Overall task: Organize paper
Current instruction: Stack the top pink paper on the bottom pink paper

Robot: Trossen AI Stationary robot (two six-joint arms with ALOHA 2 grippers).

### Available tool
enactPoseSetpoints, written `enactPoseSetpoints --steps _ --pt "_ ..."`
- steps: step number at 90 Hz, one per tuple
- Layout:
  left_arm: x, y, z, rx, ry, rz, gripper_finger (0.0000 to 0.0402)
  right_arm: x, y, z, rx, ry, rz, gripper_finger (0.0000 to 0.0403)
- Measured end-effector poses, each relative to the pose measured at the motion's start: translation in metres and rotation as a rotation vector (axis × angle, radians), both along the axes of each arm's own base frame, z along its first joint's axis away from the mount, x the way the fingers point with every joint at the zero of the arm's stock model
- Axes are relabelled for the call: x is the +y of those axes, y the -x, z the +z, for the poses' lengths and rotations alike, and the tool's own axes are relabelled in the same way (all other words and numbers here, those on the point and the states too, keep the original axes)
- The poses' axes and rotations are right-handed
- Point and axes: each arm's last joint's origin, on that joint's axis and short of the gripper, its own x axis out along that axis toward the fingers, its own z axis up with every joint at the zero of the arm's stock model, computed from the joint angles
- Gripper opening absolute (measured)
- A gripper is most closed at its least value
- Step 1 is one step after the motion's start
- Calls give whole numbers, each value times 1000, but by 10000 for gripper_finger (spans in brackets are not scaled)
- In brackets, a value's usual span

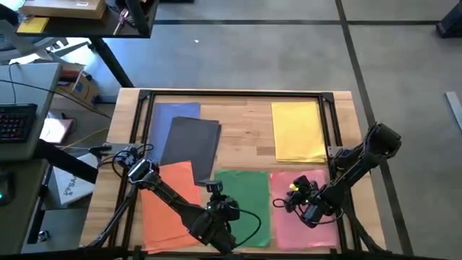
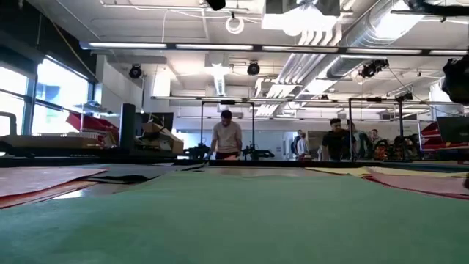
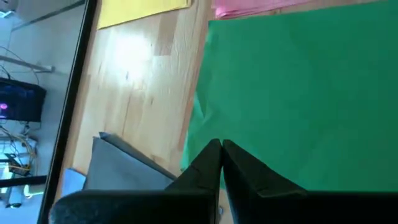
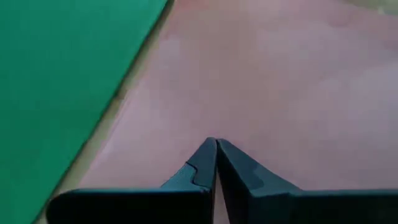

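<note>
Lying flat on surface (image 1: 245,115): blue (image 1: 170,115), grey (image 1: 192,144), yellow (image 1: 297,130), orange (image 1: 167,206), green (image 1: 249,206), pink (image 1: 289,217) paper. Left hand (image 1: 215,189) clenched over green; right hand (image 1: 292,193) clenched over pink.

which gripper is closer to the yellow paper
Right. The right gripper hovers over the pink paper, just below the yellow paper. The left gripper sits farther off, over the green paper's edge.

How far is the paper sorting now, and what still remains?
Mostly done: yellow paper, orange paper, green paper and pink paper lie in separate piles. The left tool sits shut at the green pile's edge, the right tool shut over pink. Left: the dark grey paper lies tilted across the blue paper and touches orange.
</note>
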Motion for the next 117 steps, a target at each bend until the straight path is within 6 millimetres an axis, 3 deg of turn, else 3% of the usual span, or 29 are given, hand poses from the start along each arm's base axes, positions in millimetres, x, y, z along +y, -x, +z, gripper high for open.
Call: enactPoseSetpoints --steps 14,34,51,68,92,117 --pt "-5 5 4 -8 3 -17 0 -2 -2 13 9 34 18 0" --pt "-10 23 32 -133 -30 -36 0 13 0 45 63 60 143 0" --pt "-5 36 46 -156 -27 -39 0 28 8 31 33 16 235 0" --pt "7 39 17 -121 66 13 0 38 13 14 38 18 273 0" --pt "5 21 -25 -195 285 -103 0 47 17 4 51 11 306 0" --pt "22 19 -67 -202 290 -30 0 51 17 4 34 -28 315 0"
